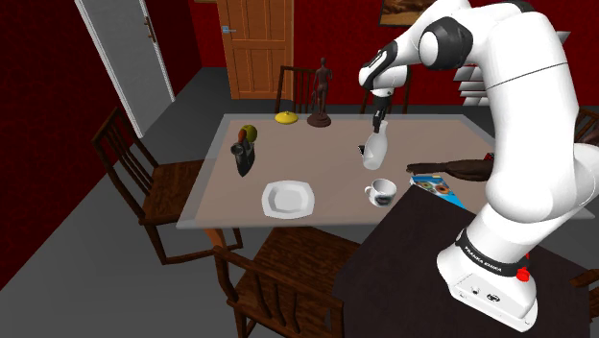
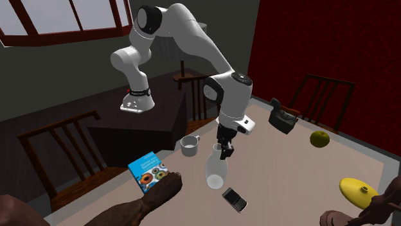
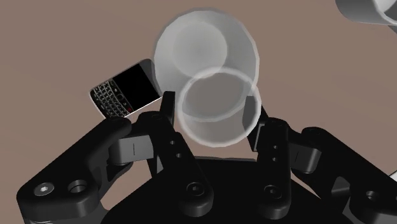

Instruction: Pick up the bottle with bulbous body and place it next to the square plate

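At counter centre the claw (image 2: 225,151) points down, fingers (image 3: 167,109) clamped on the neck of the clear bottle (image 2: 216,170), one each side of the rim. It grips up top, probably because the round body below is too wide to span. Can't tell if the base sits on the counter (image 1: 326,165) or just off it. In the shoulder view the bottle looks a bit tilted.

The phone (image 2: 234,199) lies just beside the bottle at 5 o'clock in the second exterior view, so a straight-up lift looks safest.

In the shoulder view the white cup (image 1: 381,191) stands at 6 o'clock from the bottle, near it. The square white plate (image 1: 288,199) lies at 8 o'clock, well apart, with bare counter around it for a set-down.

Judgement: grasp made, carry not yet done. The path to the plate passes close by the cup. A bottle hung from a smooth neck may swing or slip.
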